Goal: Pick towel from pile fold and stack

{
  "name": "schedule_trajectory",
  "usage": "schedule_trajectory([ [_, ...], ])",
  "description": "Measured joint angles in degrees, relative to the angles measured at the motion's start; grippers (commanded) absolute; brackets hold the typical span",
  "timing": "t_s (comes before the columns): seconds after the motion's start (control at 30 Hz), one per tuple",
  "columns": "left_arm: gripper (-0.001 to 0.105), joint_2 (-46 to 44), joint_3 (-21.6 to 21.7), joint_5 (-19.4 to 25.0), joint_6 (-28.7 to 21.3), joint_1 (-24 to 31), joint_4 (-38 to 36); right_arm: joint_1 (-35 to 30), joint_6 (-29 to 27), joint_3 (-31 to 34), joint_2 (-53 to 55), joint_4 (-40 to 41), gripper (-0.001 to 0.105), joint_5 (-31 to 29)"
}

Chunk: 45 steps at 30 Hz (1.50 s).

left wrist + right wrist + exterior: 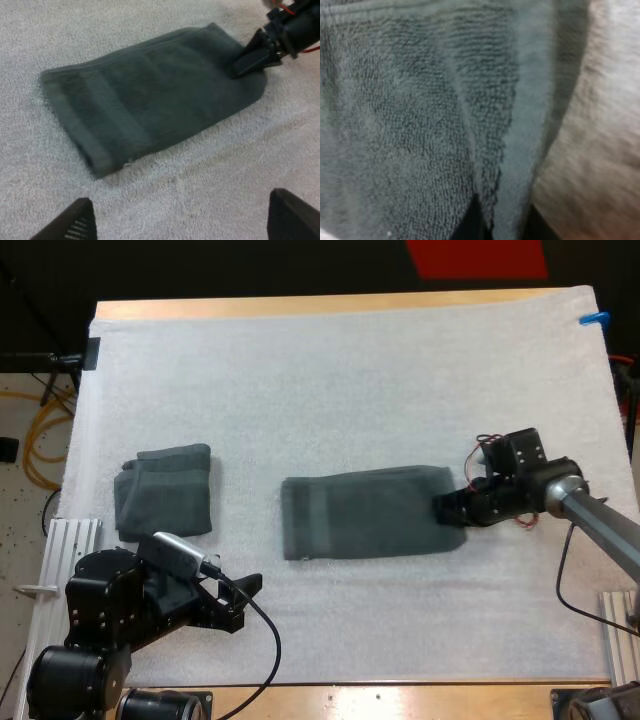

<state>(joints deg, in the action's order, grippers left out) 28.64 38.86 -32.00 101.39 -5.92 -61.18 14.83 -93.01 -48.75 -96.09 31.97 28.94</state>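
Two towels: dark grey-green, both flat on the white mat (350, 370); a folded towel (165, 492) lies beyond the left gripper (242, 600), and a long towel (365, 512) reaches across to the right gripper (447, 508).
Folded towel: a compact, roughly square bundle, just beyond the left gripper and a little to its left. It does not touch the gripper and lies well apart from the long towel.
Left gripper: high over bare mat on the near side of the table. Its two black fingers (80, 222) stand wide apart, with nothing between them.
Long towel: folded into a flat band, ahead of the left gripper and to its right, clear of it. A woven stripe crosses the end nearer the left gripper. The other end sits at the right gripper.
Right gripper: down on the mat at the long towel's right end. The left wrist view shows it as a dark wedge on the middle of the towel's right end. Its own fingers (470, 227) are clamped on a fold of the towel's edge, one on each side.
Wooden table (300, 306): a strip of it shows past the mat's far side.
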Motion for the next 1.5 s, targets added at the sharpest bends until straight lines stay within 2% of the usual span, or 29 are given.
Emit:
schedule_trajectory([
  [0.17,0.068,0.0,0.0,0.0,0.0,0.0,0.0,0.0,-6.5,0.0,6.8,7.4,0.0,-15.3],
  [0.37,0.068,0.0,0.0,0.0,0.0,0.0,0.0,0.0,-12.1,-0.4,12.3,11.8,0.0,-34.2],
  [0.43,0.068,0.0,0.0,0.0,0.0,0.0,0.0,0.1,-12.6,-1.2,13.0,12.8,0.0,-36.0],
  [0.5,0.068,0.0,0.0,0.0,0.1,0.0,0.0,0.6,-11.4,-1.9,13.0,13.1,0.0,-35.2],
  [0.63,0.068,0.0,0.0,0.0,0.1,0.0,0.0,3.9,-5.6,-3.0,13.0,12.4,0.0,-28.0],
  [0.8,0.068,0.0,0.0,0.0,0.1,0.0,0.0,10.6,2.1,-3.0,12.4,8.2,0.0,-20.8],
  [0.97,0.068,0.0,0.0,0.0,0.4,0.0,0.0,15.4,10.4,-3.0,8.8,2.3,0.0,-11.1],
  [1.1,0.068,0.0,0.0,0.0,1.8,0.0,0.0,16.7,16.1,-3.0,6.4,-3.2,0.0,-7.9],
  [1.23,0.068,0.0,0.0,0.0,1.9,0.0,0.0,16.7,17.6,-3.0,4.8,-5.7,0.001,-5.5],
  [1.3,0.068,0.0,0.0,0.0,1.9,0.0,0.0,16.7,17.6,-3.0,4.4,-5.7,0.008,-5.4],
  [1.4,0.068,0.0,0.0,0.0,1.9,0.0,0.0,16.7,16.9,-3.0,4.4,-5.8,0.035,-4.7],
  [1.47,0.068,0.0,0.0,0.0,1.9,0.0,0.0,16.7,16.3,-3.0,4.4,-6.0,0.063,-3.6],
  [1.5,0.068,0.0,0.0,0.0,1.9,0.0,0.0,16.7,15.7,-3.0,4.4,-6.0,0.071,-2.5],
])
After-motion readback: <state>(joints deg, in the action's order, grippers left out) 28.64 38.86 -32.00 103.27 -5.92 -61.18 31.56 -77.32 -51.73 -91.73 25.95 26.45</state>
